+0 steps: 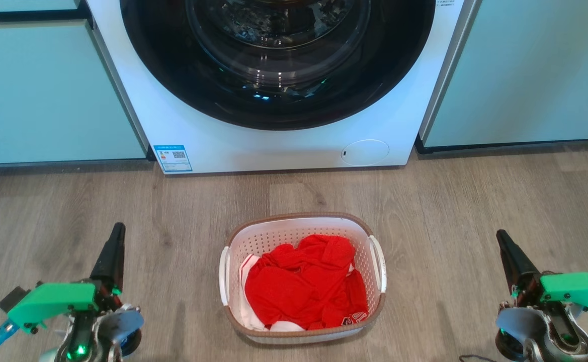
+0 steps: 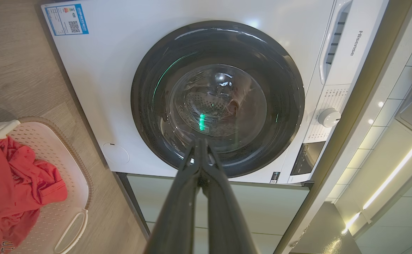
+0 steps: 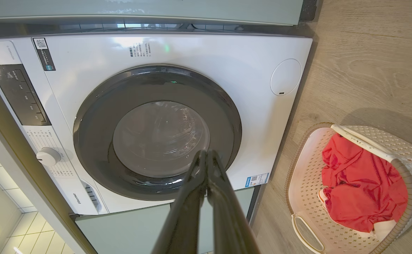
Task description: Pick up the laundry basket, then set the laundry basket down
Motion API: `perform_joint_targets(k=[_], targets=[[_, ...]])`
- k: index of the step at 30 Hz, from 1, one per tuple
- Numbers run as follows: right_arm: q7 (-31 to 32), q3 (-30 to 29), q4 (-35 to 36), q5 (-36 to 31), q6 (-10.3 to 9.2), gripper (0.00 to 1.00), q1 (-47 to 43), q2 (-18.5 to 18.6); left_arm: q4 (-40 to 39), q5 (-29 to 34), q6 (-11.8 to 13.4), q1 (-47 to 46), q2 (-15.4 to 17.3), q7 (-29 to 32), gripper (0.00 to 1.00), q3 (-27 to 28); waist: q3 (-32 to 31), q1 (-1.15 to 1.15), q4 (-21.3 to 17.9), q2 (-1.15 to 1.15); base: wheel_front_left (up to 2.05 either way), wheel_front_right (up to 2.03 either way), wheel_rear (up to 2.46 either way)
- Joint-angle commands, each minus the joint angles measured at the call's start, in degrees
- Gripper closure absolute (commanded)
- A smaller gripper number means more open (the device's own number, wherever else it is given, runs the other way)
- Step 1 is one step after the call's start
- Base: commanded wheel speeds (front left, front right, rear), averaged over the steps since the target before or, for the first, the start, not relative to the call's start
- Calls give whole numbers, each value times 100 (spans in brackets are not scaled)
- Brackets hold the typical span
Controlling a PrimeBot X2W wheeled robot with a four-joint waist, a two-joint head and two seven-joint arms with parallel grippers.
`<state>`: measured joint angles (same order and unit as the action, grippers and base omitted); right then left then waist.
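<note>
The laundry basket [image 1: 273, 236] stands on the wooden floor in front of me, white and perforated with a brown rim and a white handle on each side. Red clothes [image 1: 306, 284] fill it. The basket also shows in the left wrist view [image 2: 56, 165] and in the right wrist view [image 3: 306, 180]. My left gripper [image 1: 118, 229] is at the lower left, well clear of the basket, fingers shut with nothing in them [image 2: 199, 143]. My right gripper [image 1: 501, 235] is at the lower right, equally far off, also shut and empty [image 3: 206, 153].
A white front-loading washing machine [image 1: 183, 125] with a dark round door stands right behind the basket. Pale green cabinet fronts [image 1: 47, 90] flank it on both sides. Bare wooden floor [image 1: 173, 201] lies between the basket and each gripper.
</note>
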<state>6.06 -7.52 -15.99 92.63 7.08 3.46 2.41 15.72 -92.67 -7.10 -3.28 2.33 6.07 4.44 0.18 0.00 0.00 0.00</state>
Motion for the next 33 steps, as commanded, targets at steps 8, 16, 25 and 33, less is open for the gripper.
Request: perform_joint_targets(k=[8,16,25,33], targets=[[44,99,197,-48,41,100,272,47,-168,53,-39,-291,54,45,100,212,0,0,0,0,0,0,0],[44,99,197,-47,41,100,272,47,-168,53,-39,-291,54,45,100,211,0,0,0,0,0,0,0],[43,99,197,-47,41,100,272,47,-168,52,-39,-291,54,44,100,211,0,0,0,0,0,0,0],[-10,22,-243,3,0,0,-108,-38,235,-1,7,108,-42,-10,0,-18,0,0,0,0,0,0,0]])
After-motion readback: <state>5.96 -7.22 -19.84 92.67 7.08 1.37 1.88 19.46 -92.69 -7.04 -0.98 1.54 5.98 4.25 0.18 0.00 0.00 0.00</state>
